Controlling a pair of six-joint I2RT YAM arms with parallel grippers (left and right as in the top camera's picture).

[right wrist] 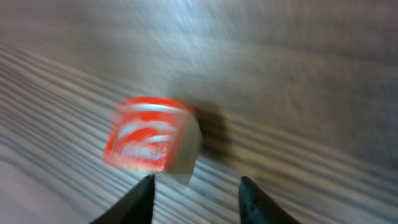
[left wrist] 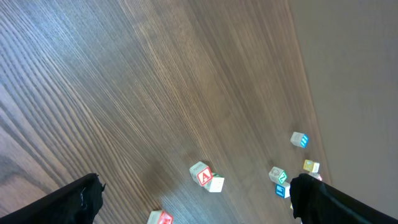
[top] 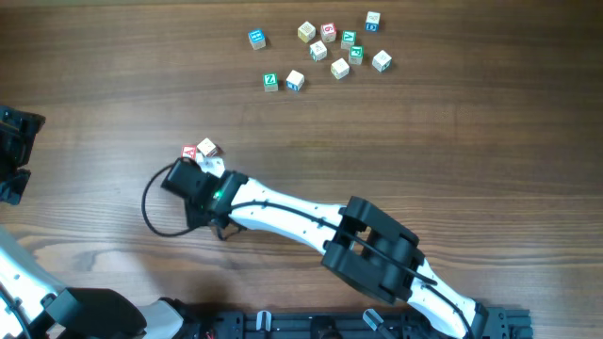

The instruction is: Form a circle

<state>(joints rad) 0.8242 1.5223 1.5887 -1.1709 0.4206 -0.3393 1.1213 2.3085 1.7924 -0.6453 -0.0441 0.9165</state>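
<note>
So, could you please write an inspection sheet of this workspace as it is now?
Surface: wooden table, bare grain, no spill seen.
Job's things: small letter cubes, one red-printed, close together by the right hand; no ring formed.
Clutter: scattered cubes printed blue, green and red, at the far side.
Hands: left hand wide open, empty; right hand jaws apart, nothing between them.
Cables: black cable looping beside the right arm.
Surroundings: plain grey area past the table's edge.

The table [top: 113, 85] is brown wood with fine straight grain and a smooth, low-sheen finish. The letter cubes [top: 206, 148] are pale bare wood with red-printed faces. The right arm [top: 283, 212] has smooth white plastic shells and matt black joints.
</note>
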